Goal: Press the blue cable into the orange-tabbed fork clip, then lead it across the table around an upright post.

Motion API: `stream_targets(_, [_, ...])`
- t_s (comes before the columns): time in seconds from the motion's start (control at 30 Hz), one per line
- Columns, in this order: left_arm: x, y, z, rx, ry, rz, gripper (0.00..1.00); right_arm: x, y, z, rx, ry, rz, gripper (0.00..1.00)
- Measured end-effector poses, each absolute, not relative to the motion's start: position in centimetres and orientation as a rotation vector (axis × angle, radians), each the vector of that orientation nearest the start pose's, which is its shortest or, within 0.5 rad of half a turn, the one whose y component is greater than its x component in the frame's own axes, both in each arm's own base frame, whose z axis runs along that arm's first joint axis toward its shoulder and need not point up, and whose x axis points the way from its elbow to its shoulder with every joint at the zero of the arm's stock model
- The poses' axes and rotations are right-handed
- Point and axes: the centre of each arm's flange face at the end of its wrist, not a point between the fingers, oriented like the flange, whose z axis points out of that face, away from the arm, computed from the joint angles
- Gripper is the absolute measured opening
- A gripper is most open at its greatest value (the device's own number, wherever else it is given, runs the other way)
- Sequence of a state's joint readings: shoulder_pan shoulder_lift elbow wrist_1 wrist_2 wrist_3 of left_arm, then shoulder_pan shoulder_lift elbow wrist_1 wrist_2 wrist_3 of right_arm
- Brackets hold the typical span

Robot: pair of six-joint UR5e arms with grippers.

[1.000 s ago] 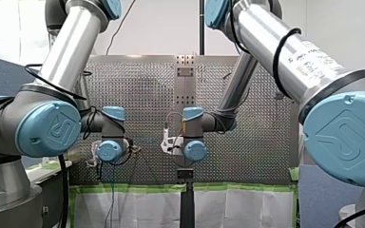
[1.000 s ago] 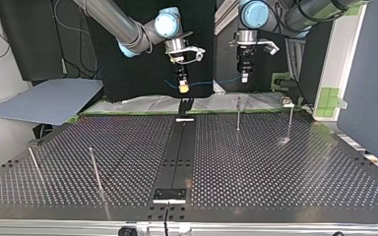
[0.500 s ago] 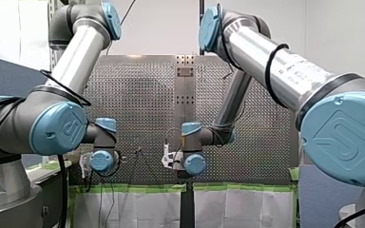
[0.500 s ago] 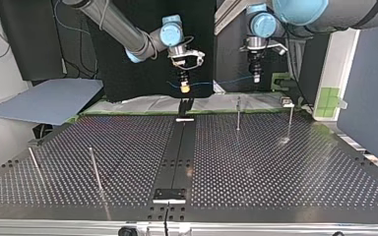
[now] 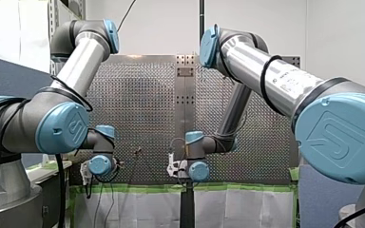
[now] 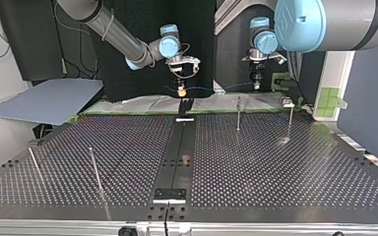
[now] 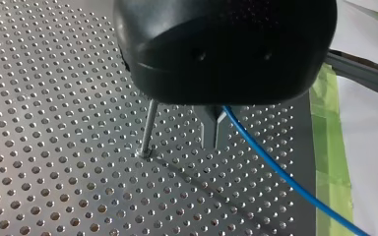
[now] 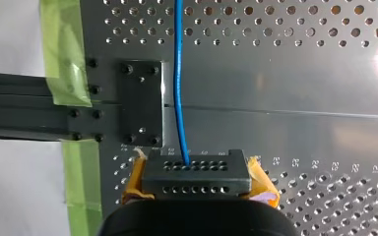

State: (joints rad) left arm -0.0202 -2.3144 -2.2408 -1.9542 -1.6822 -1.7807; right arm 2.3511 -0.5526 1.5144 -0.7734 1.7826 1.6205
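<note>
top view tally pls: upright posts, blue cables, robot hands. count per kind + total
upright posts: 4
blue cable: 1
hands, my left hand and my right hand: 2
total: 7

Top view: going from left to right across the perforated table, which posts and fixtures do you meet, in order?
Leftmost post → second post → black centre strip → third post → rightmost post.
</note>
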Motion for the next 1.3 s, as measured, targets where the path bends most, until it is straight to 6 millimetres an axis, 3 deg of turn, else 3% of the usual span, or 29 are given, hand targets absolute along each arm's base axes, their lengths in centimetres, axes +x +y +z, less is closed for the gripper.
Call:
stream_targets(0.23, [44.4, -13.1, -2.7, -0.264, 1.760, -0.082, 0.01, 55.8, -41.0, -3.9, 1.783, -0.976, 1.491, 0.00])
stream_targets(0.53, [46.5, -12.7, -2.2, -0.281, 1.746, -0.080, 0.01, 55.7, -42.3, -3.5, 1.781, -0.970, 1.500, 0.00])
stream_targets(1.3, [49.1, -12.1, -1.6, -0.293, 1.740, -0.095, 0.01, 54.6, -44.1, -3.4, 1.759, -0.973, 1.502, 0.00])
